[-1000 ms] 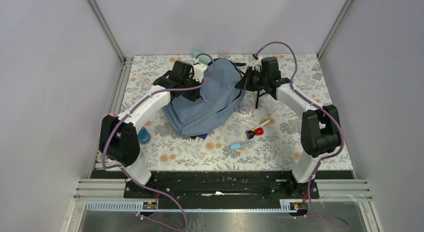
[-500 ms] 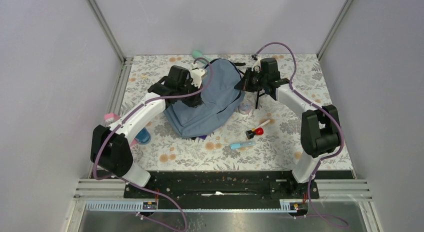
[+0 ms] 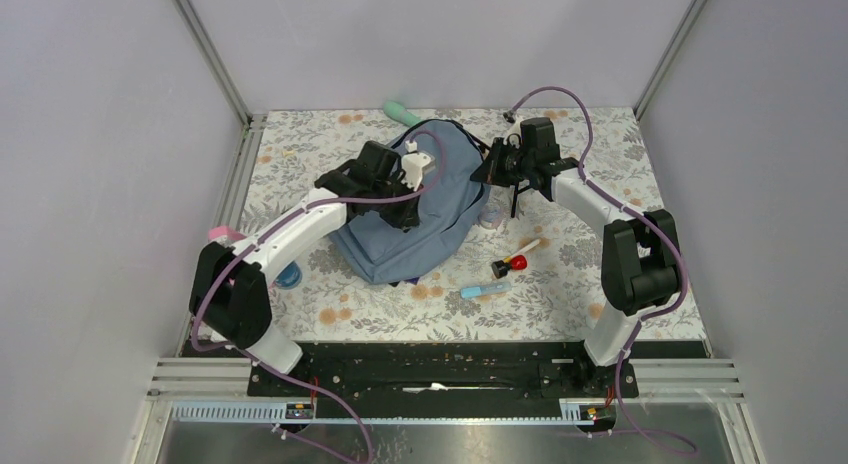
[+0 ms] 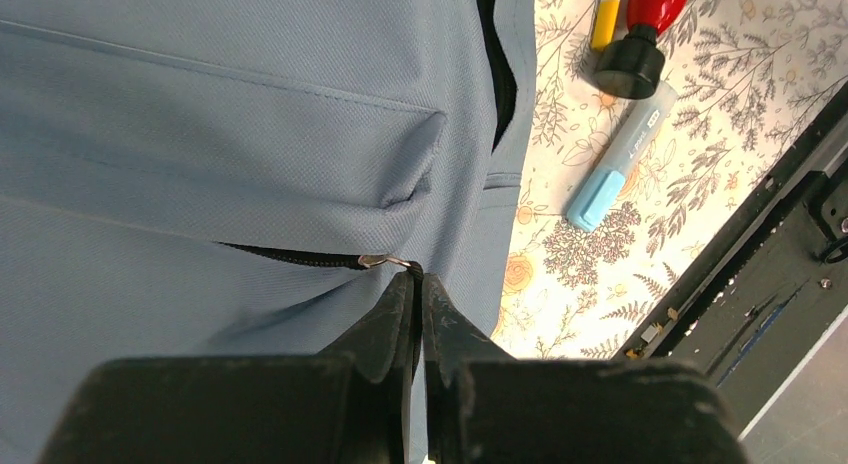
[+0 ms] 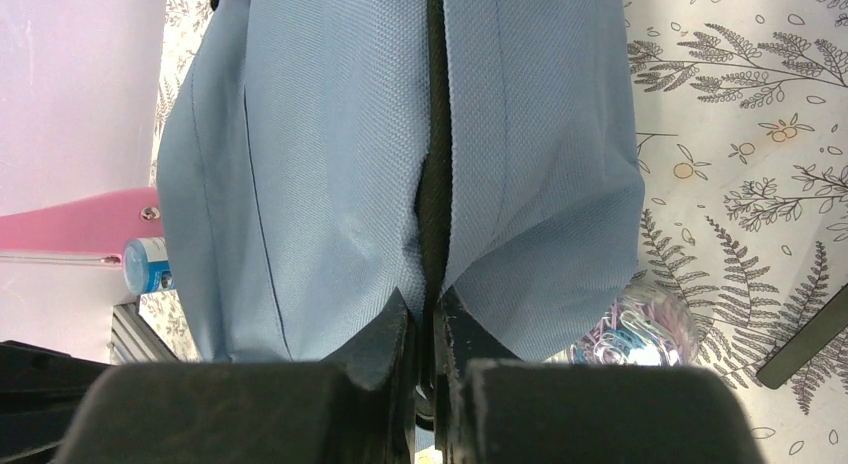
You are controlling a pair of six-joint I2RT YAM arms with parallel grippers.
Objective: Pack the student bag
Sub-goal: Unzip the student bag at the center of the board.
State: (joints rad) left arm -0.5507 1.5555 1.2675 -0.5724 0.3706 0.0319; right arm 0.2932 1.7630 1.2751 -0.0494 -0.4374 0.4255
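Floral table cloth (image 3: 560, 144) fills the floor of the top view, bounded by grey walls at the back and both sides and by a black rail (image 3: 450, 369) at the near edge. The student bag (image 3: 440, 229) lies left of centre toward the back, a slumped slate-blue mound. The left gripper (image 3: 408, 216) hangs over its middle; the right gripper (image 3: 490, 172) is at its right edge. Bare cloth lies to the far right and along the near strip. A red-capped tool (image 3: 514, 262) and a blue marker (image 3: 484, 289) lie near the bag's near-right side, a teal object (image 3: 401, 111) just behind it, and a blue cup (image 3: 288, 275) beside the left arm.

From the left wrist, the student bag (image 4: 230, 124) covers most of the frame, its weave smooth, with a seam and a pocket fold. The left gripper (image 4: 417, 279) is pressed closed, its tips pinching the end of the silver zipper pull (image 4: 384, 261) on a dark zipper. The bag's right edge gives way to cloth, where the blue marker (image 4: 620, 156) and red-capped tool (image 4: 640, 34) lie near.

From the right wrist, the student bag (image 5: 310, 154) bulges in two blue panels parted by a black band (image 5: 434, 124). The right gripper (image 5: 432, 306) is clamped on that band. A clear jar of paper clips (image 5: 636, 329) sits just beside the bag, with open cloth beyond.
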